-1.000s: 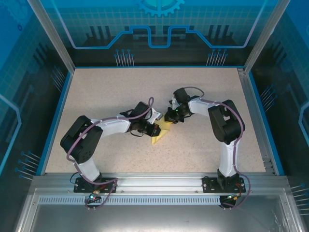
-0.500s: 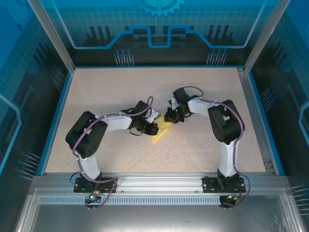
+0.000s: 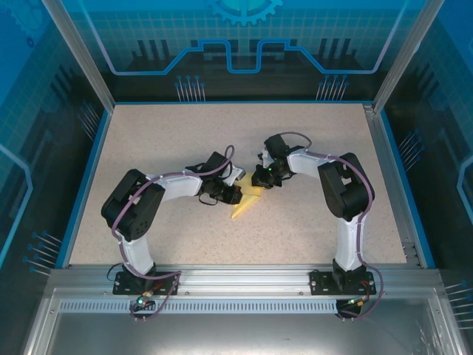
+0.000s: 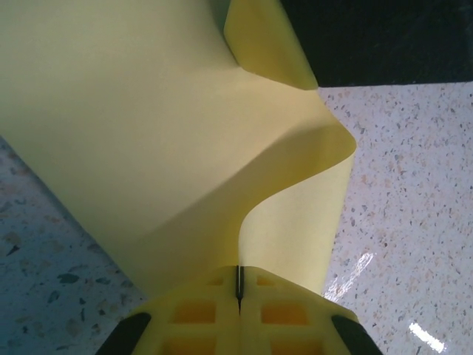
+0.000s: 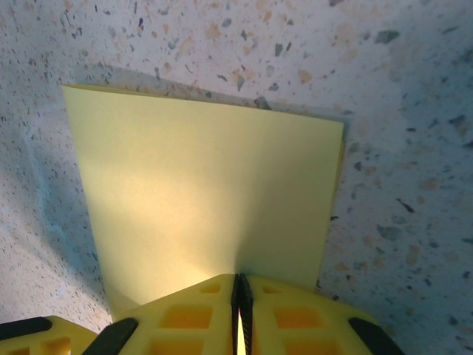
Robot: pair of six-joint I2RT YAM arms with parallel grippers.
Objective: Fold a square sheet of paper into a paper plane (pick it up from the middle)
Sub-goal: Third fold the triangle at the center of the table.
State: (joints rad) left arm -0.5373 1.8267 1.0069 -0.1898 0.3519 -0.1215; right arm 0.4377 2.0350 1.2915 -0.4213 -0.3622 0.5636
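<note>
Our left gripper [image 4: 238, 279] and right gripper [image 5: 240, 287] each clamp the square sheet of paper [image 3: 246, 203], curled, part-folded, at the middle of the table [image 3: 318, 222]. We judge it mid-fold; next needs edges aligned, then crease pressed flat.

Top view: bright, even overhead light, sharp; short soft shadows beneath arms [image 3: 177, 188]. Left wrist view: glare streaks on table [image 4: 414, 185] right of left gripper [image 4: 238, 285]; paper sheet [image 4: 148, 133] ahead shaded inside curl. Right wrist view: dim shadow left of right gripper [image 5: 240, 292], beyond sheet edge.
</note>
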